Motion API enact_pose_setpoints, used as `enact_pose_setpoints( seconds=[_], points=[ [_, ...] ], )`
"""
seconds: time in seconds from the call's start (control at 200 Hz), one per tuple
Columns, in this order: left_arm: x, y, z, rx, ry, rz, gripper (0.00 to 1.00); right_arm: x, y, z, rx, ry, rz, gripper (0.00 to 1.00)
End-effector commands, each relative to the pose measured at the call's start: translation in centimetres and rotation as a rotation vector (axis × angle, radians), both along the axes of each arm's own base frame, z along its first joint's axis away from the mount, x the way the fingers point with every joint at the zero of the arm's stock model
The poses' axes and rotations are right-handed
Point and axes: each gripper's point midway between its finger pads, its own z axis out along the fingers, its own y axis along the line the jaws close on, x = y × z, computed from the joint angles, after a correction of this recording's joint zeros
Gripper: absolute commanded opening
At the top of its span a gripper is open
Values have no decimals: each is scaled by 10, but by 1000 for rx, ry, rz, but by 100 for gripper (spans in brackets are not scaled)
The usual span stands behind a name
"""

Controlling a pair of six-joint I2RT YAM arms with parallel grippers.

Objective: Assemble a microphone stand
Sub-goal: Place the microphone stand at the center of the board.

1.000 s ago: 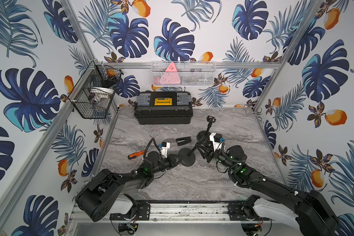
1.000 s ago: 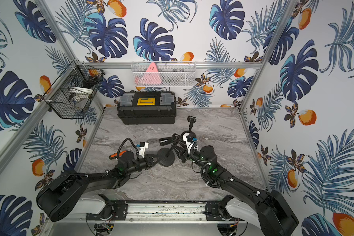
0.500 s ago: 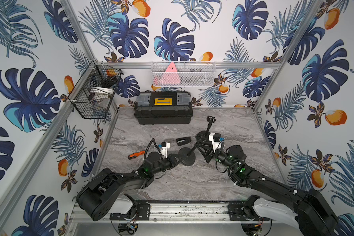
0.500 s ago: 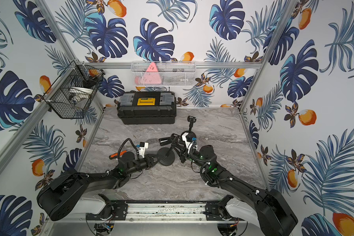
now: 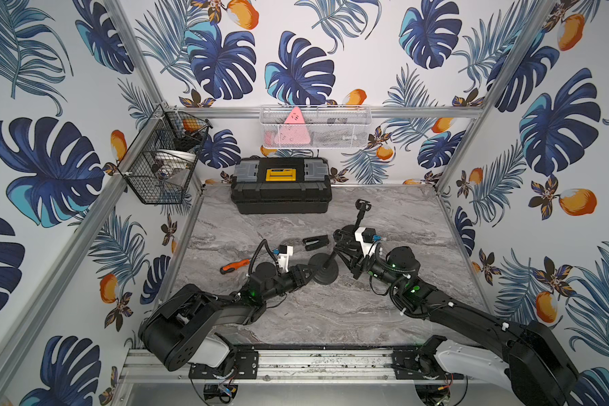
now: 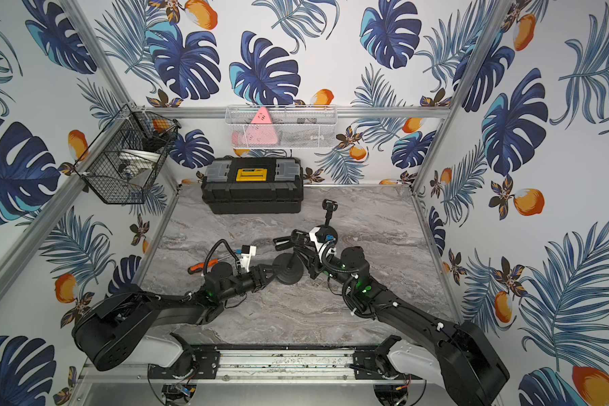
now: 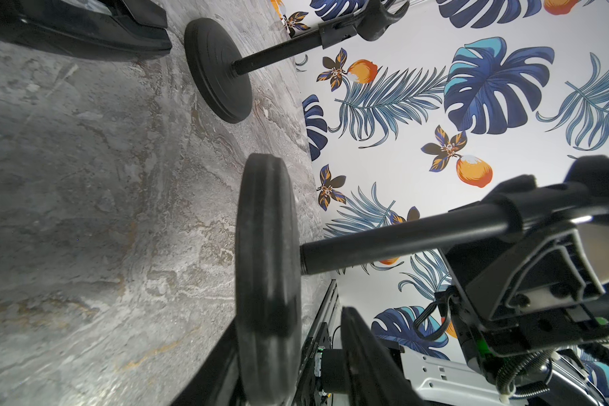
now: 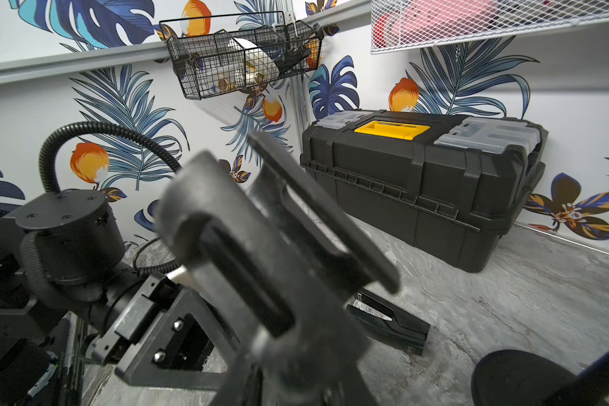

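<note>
Straddling the rim of the base [image 5: 323, 271], the left gripper [image 5: 306, 275] has its jaws parted. In the left wrist view one finger [image 7: 363, 344] stands clear of the disc's edge with a gap showing, so nothing is clamped there. The base is up in the air above the middle of the table [image 5: 331, 316], flat side down. A pole [image 7: 401, 239] rises from its centre to the right gripper [image 5: 339, 243], which is pressed together around the pole's upper end, where a blurred clip [image 8: 268, 253] fills the right wrist view. Just behind is a second stand [image 5: 362, 211], upright; a black stapler [image 5: 315, 242] lies near it, and a screwdriver [image 5: 234, 266] lies further left. The risk, as I judge it: with the base unheld, a twist from the right arm would spin the whole stand rather than tighten the thread — and a sideways pull at the top could tip it into the second stand or swing the base over the stapler.
</note>
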Motion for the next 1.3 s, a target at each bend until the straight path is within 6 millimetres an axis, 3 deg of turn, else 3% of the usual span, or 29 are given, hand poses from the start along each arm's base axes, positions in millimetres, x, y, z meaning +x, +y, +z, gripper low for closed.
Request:
enact_pose_setpoints(
  seconds=[0.0,0.085,0.3,0.54,0.826,1.016,1.291],
  points=[
    [2,-1,10,-22,-41,0,53,3,-2,17,19,-58,-22,0],
    [1,0,7,1,-43,-2,60,2,-4,17,14,-60,-30,0],
    [6,16,-11,171,-51,68,61,6,-15,14,-13,-58,-94,0],
    [10,38,-17,330,-85,144,63,7,-27,2,-51,-42,-149,0],
    [23,72,-3,524,-202,288,62,9,-30,-32,-117,2,-164,0],
    [26,78,9,556,-256,314,61,13,-28,-51,-156,23,-166,0],
    [23,83,9,570,-264,327,60,18,-23,-64,-184,36,-160,0]
  ],
)
